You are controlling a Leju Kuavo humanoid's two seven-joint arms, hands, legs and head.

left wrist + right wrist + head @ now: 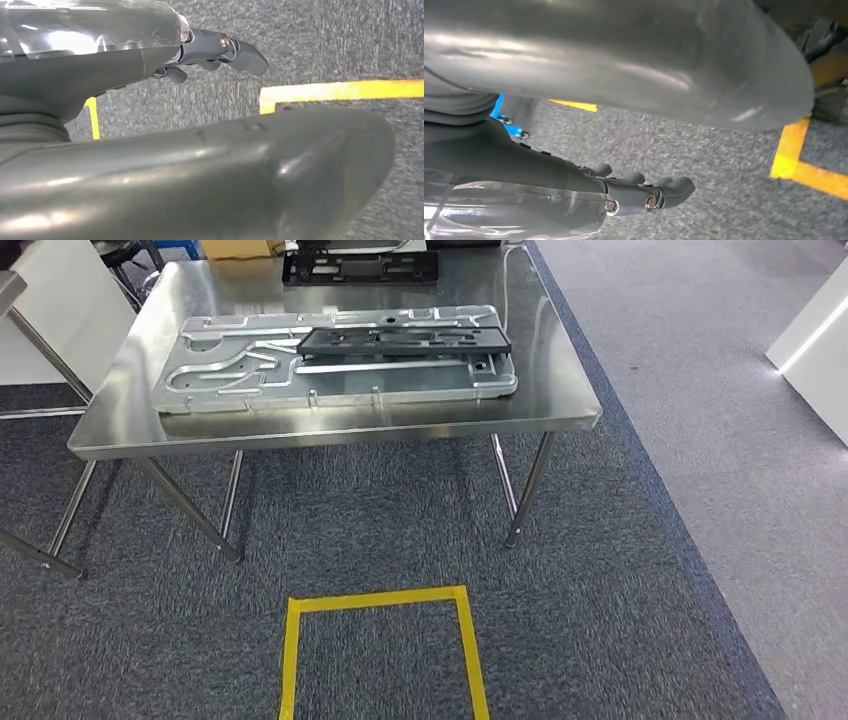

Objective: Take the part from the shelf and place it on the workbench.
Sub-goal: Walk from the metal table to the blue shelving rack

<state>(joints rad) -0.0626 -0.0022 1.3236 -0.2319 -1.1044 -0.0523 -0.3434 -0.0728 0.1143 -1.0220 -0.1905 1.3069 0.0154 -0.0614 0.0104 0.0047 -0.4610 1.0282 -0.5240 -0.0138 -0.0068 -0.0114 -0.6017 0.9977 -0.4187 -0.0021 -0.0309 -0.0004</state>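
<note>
A black flat part [404,341] lies on a silver machined plate [250,375] on the steel workbench [330,430] ahead of me. A second black part [360,267] lies at the bench's far end. My left hand [150,60] hangs over the grey carpet, fingers [240,52] stretched out and apart from the thumb, holding nothing. My right hand [574,185] hangs the same way above the carpet, its fingers [664,192] extended and empty.
A yellow tape square [380,600] marks the carpet in front of the bench. A steel table [40,310] stands at the left, a white unit [815,340] at the right, and a cardboard box [235,248] behind the bench. Lighter grey floor runs along the right.
</note>
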